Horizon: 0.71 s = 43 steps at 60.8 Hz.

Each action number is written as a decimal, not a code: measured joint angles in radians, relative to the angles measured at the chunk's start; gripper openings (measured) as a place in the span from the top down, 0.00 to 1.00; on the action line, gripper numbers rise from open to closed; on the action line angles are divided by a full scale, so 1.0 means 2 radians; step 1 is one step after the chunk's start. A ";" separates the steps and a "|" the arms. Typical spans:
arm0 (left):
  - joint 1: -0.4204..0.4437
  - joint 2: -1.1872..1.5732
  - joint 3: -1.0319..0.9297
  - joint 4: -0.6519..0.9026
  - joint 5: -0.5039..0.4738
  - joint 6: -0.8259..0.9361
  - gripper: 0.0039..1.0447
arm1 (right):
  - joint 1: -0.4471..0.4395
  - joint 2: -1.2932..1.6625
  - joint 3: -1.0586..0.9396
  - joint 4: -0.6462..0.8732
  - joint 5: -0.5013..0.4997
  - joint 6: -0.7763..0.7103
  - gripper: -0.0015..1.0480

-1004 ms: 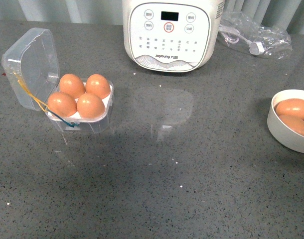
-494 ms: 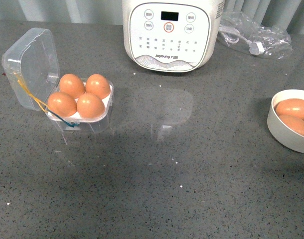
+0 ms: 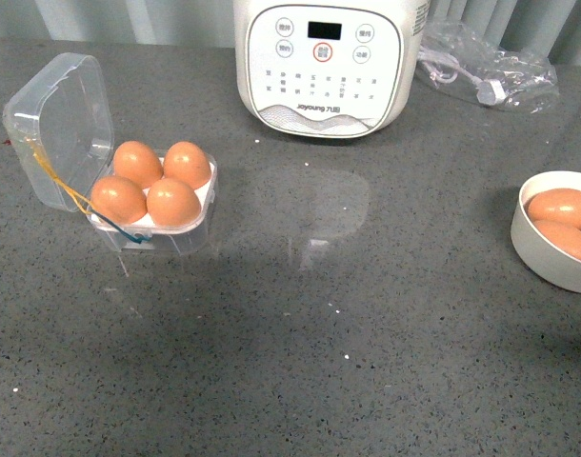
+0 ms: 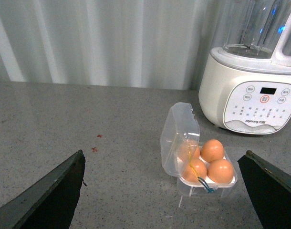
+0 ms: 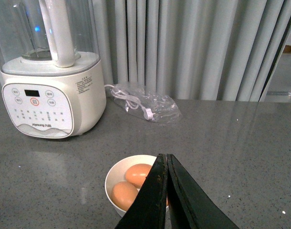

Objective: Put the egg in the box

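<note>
Front: the box, left on the desk, is being occupied by four eggs; left wrist: the left hand is being held apart; right wrist: the right hand is being held together, and another egg could be crushed against the full box.

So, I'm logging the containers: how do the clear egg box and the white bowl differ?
The box is clear, squarish plastic with a hinged lid standing open; the bowl is round, opaque white and lidless. In the front view the box sits far left, the bowl at the right edge. The box's four holes are all filled; the bowl shows at least two eggs lying loose. Both hold brown eggs.
</note>
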 joint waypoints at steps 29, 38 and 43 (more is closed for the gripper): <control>-0.006 0.007 0.003 -0.013 -0.019 -0.003 0.06 | 0.000 0.000 0.000 0.000 0.000 0.000 0.21; 0.023 0.135 0.041 -0.057 -0.036 0.001 0.06 | 0.000 0.000 0.000 0.000 0.000 0.001 0.06; 0.058 0.200 0.052 -0.004 -0.002 0.015 0.06 | 0.000 0.000 0.000 0.000 0.000 0.001 0.07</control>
